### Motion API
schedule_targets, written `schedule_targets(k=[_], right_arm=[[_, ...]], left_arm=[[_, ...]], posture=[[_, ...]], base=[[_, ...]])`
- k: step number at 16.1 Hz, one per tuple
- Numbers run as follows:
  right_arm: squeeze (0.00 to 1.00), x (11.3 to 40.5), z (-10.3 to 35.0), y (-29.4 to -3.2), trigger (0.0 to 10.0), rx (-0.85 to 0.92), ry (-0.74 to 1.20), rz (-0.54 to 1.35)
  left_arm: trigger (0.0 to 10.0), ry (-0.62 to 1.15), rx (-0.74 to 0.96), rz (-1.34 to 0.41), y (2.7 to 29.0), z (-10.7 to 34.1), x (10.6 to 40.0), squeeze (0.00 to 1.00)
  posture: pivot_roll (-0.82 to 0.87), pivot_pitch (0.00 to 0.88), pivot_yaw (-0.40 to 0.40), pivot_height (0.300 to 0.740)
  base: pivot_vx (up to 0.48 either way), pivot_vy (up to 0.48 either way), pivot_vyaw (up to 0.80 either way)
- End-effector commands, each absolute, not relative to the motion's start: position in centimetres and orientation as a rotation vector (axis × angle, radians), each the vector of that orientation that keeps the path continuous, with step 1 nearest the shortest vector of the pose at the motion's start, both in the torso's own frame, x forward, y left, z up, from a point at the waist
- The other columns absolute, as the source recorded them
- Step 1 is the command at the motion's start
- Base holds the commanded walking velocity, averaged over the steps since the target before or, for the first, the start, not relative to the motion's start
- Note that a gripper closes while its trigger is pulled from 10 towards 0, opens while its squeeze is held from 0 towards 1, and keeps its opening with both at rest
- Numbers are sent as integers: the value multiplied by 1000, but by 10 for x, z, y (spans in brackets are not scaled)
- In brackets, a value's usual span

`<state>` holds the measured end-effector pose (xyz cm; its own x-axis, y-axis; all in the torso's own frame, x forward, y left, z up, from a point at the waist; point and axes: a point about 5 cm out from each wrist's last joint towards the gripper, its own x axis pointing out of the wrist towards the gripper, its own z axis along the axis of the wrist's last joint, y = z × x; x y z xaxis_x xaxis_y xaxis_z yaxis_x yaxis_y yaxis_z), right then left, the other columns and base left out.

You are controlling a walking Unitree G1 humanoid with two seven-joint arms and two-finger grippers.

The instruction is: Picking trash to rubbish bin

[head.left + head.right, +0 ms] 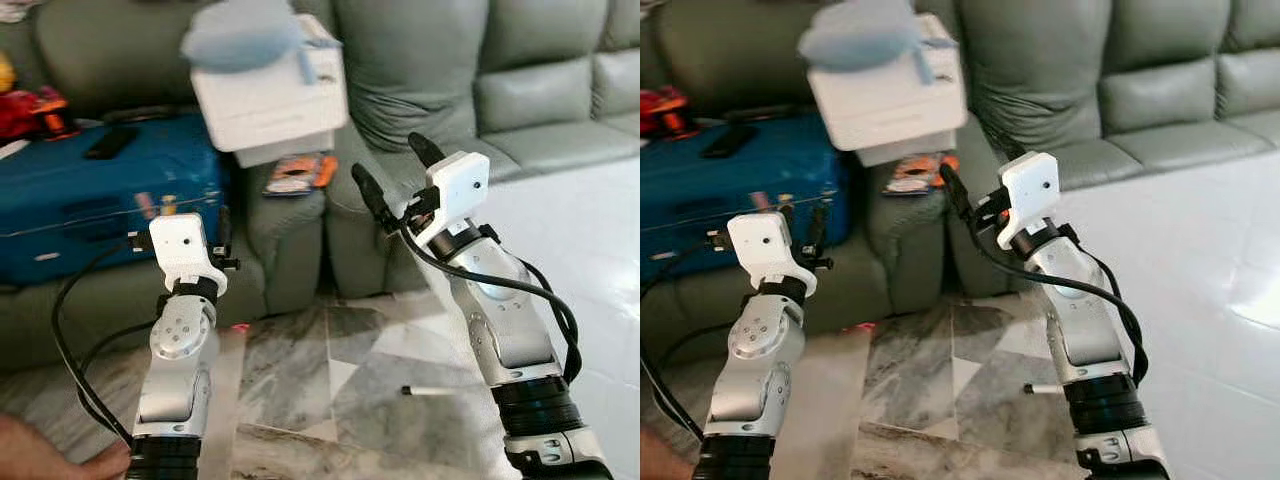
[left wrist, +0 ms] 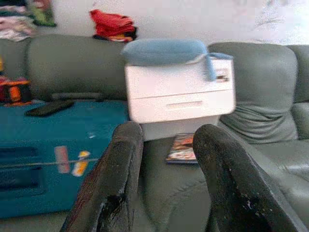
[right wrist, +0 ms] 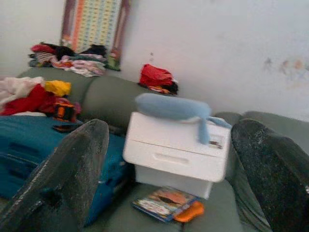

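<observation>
A small white stick of trash (image 1: 428, 390) lies on the marble floor (image 1: 300, 380), below and just beside the raised right arm. The right gripper (image 1: 392, 172) is held up in the air with its fingers (image 3: 72, 169) spread wide, empty, pointing at a white box (image 3: 176, 154) on the green sofa (image 1: 520, 90). The left gripper (image 2: 166, 183) is also raised, fingers (image 2: 116, 179) apart by a narrower gap, holding nothing. A blue suitcase (image 1: 100, 195) lies beyond it. A person's hand (image 1: 50, 458) is at the left arm's base.

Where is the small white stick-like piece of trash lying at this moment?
The white stick lies on the marbled floor tile in front of the sofa, just left of the right arm's forearm, in the eye views.
</observation>
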<state>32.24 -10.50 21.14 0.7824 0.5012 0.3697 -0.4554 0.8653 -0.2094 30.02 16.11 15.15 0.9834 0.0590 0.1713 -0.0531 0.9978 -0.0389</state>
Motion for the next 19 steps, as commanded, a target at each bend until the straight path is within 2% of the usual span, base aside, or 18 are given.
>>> schedule_targets(k=[1,7,17,19], right_arm=[[0,321,215,-97,10000,-105,-445,546],[0,321,215,-97,10000,-103,-444,545],[0,320,215,-99,10000,-103,-443,544],[0,320,215,-99,10000,-105,-442,544]], left_arm=[[10000,-159,-31,77,167,150,300,0],[10000,-158,-35,71,167,150,301,0],[10000,-158,-29,82,167,150,301,0],[10000,-184,-7,77,168,152,300,0]], posture=[[-33,54,24,740],[-33,56,24,740],[-39,60,22,740],[-40,61,20,740]], base=[[0,334,0],[0,47,0],[0,480,0],[0,0,0]])
